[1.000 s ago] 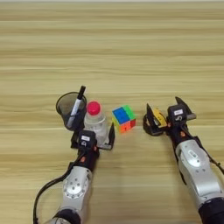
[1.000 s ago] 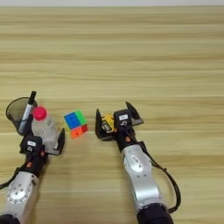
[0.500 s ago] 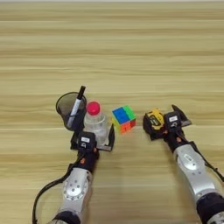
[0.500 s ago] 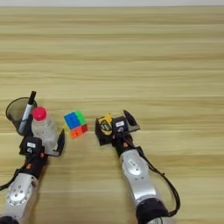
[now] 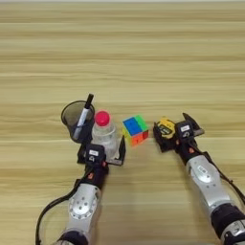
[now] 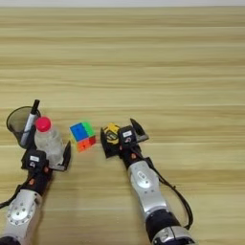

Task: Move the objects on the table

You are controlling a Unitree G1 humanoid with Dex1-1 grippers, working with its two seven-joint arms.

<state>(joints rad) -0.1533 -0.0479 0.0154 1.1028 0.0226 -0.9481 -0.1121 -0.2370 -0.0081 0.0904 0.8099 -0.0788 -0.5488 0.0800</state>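
Two black-fingered grippers work near the front edge of the broad light wooden table (image 5: 143,48), whose plank grain fills the view; no room shows beyond it. The left gripper (image 5: 101,146) has its fingers spread around the clear plastic bottle with red cap (image 5: 103,133), hiding its base. Just behind stands a black mesh cup holding a marker (image 5: 76,118). The right gripper (image 5: 175,134) brackets the yellow-and-black tape measure (image 5: 165,128); actual contact is unclear. A small multicoloured puzzle cube (image 5: 135,130) sits between the two.

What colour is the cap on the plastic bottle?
Red; the bottle cap shows best in the left eye view.
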